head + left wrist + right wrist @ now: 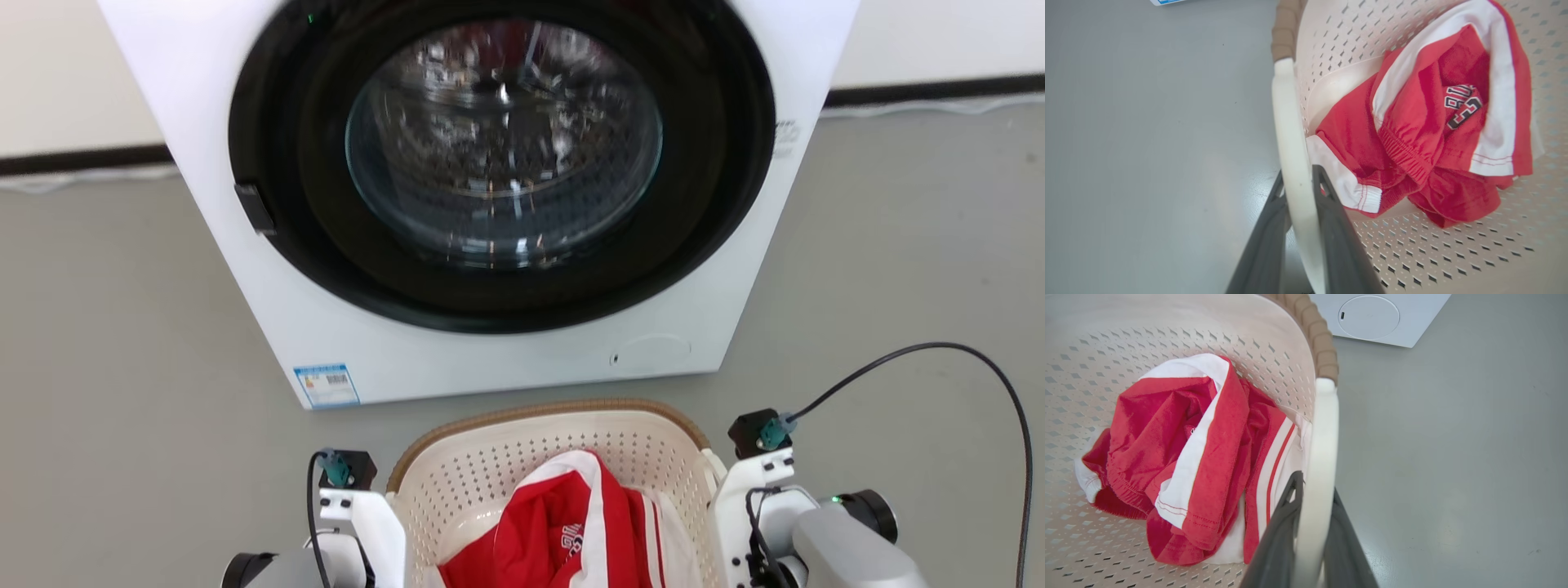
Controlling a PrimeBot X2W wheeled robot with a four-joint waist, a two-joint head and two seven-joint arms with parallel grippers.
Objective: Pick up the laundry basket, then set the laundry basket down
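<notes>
The laundry basket (490, 469), cream and perforated with a brown woven-look rim (545, 407), sits low in the head view between my two wrists, in front of the washing machine. Red and white clothes (563, 531) lie inside it. In the left wrist view my left gripper (1298, 184) is shut on the basket's white side handle (1289, 122), one dark finger on each side. My right gripper (1315, 484) is likewise shut on the other white handle (1323, 428). I cannot tell whether the basket rests on the floor or hangs just above it.
A white front-loading washing machine (457, 351) with its round glass door (502, 147) closed stands just beyond the basket. Grey floor (122, 343) spreads to both sides. A black cable (971, 367) loops from my right wrist.
</notes>
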